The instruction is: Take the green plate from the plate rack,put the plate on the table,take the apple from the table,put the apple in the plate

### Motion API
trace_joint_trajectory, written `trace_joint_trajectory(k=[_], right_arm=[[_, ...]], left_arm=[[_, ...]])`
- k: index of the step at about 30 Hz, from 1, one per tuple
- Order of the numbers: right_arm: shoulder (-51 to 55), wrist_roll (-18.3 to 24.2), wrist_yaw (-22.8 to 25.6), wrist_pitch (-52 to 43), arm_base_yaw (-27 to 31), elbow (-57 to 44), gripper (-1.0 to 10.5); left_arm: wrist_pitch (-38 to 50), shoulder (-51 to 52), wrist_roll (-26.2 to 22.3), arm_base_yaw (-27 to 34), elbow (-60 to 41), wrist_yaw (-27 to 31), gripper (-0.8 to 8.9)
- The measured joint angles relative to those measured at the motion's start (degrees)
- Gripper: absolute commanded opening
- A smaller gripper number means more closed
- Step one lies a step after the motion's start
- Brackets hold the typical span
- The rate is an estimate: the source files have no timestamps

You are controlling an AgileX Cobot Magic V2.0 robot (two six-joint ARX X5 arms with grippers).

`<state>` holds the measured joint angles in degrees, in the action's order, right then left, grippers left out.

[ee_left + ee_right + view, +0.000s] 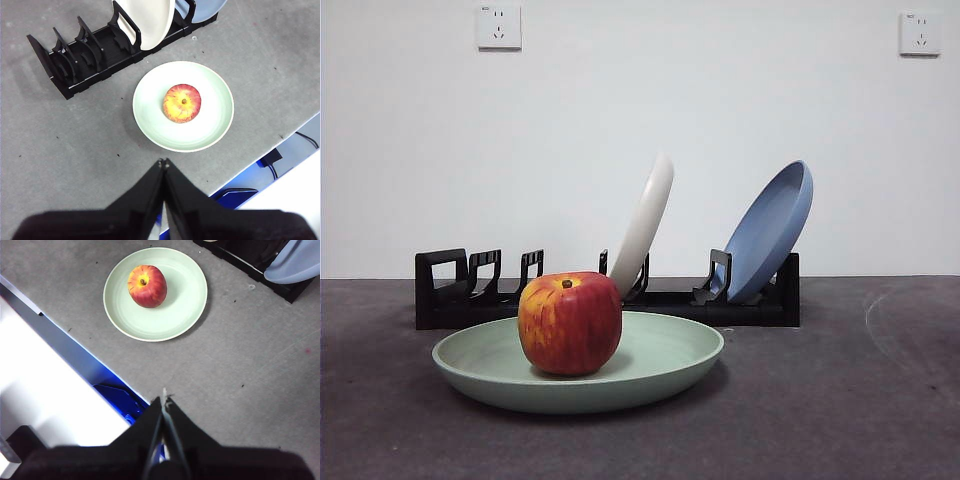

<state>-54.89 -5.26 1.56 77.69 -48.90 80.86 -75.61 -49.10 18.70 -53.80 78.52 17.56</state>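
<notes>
Currently on record:
Apple [570,322]: upright, stem up, resting in the plate [665,365], left of its middle; lower centre of the front view.
Plate: pale green, flat on the counter [840,400], just in front of the rack [455,290].
Rack: black, long, across the middle of the front view; left slots hold nothing.
White plate [645,225]: on edge in the rack, leaning right, centre of the front view.
Blue plate [772,230]: on edge at the rack's right end, leaning right.
Left end effector [163,163]: jaws together, clasping nothing, above the counter's edge, apart from the plate.
Right end effector [164,399]: jaws together, clasping nothing, above the counter's edge, apart from the plate.
Wall sockets [498,27]: two, upper corners of the front view.
</notes>
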Motion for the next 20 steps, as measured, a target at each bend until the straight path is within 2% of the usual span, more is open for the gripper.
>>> trace_joint_trajectory(k=[5,20], right_arm=[[-0.24,0.02,1.49,0.00,0.00,0.00,-0.2],[-0.85,0.02,1.66,0.00,0.00,0.00,-0.2]], left_arm=[[0.00,0.00,0.87,0.00,0.00,0.00,-0.03],[0.07,-3.87,1.55,0.00,0.00,0.00,-0.03]])
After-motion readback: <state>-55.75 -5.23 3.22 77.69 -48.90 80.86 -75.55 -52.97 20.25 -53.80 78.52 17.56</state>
